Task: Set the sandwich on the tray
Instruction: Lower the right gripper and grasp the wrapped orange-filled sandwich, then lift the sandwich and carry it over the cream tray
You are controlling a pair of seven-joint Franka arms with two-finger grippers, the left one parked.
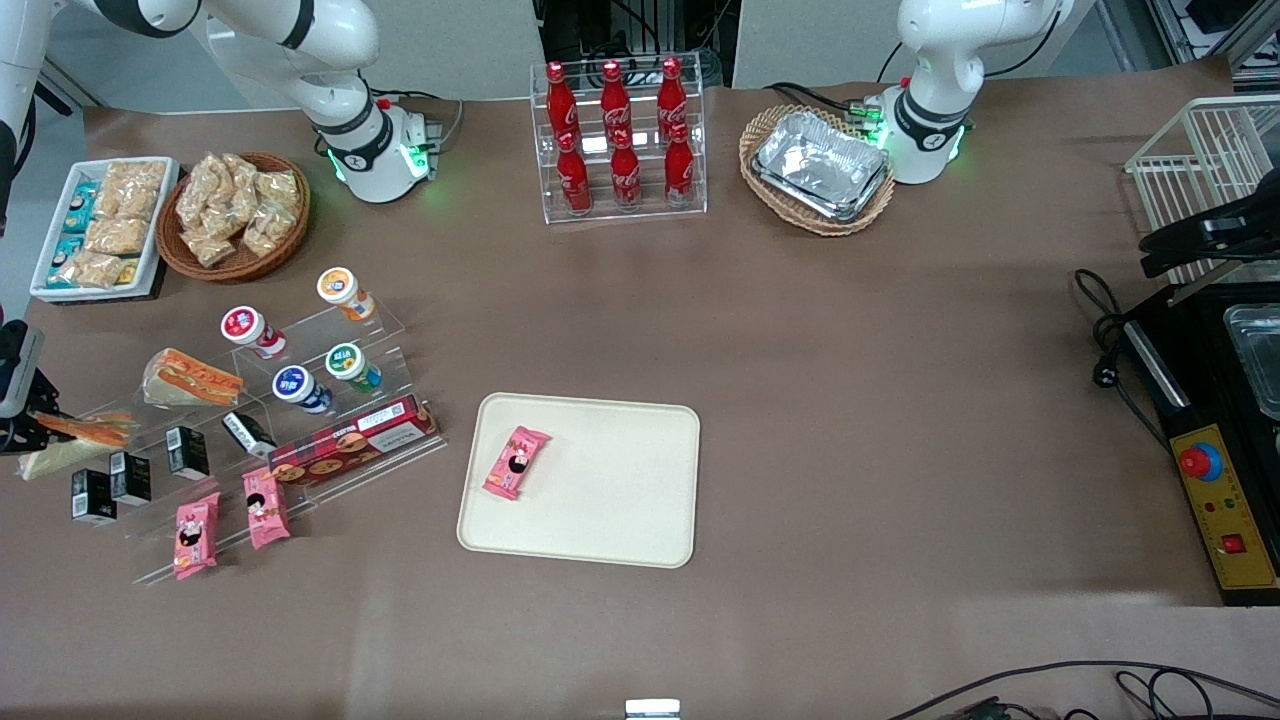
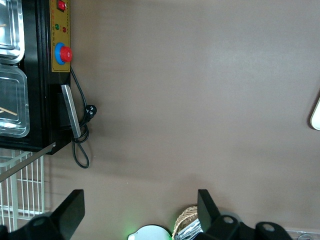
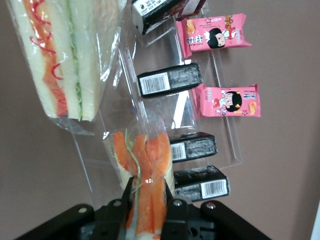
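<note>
The sandwich [image 1: 70, 445] is a clear-wrapped wedge of pale bread with orange and green filling, at the working arm's end of the table beside the clear stepped rack [image 1: 300, 420]. My right gripper [image 1: 40, 422] is shut on it; in the right wrist view the fingers [image 3: 120, 205] press both sides of the sandwich [image 3: 145, 155], gripper [image 3: 150, 189]. The cream-beige tray [image 1: 620, 500] lies flat at the table's middle with a pink snack packet [image 1: 517, 462] on it. The tray's rim also shows in the left wrist view [image 2: 316, 112].
A second wedge with a broad orange face [image 1: 190, 378] [image 3: 65, 60] lies on the rack close by. Black boxes [image 3: 170, 80], pink packets [image 3: 230, 100] and small jars [image 1: 300, 388] fill the rack. A snack basket [image 1: 235, 215] and a white snack tray [image 1: 100, 225] stand farther from the camera.
</note>
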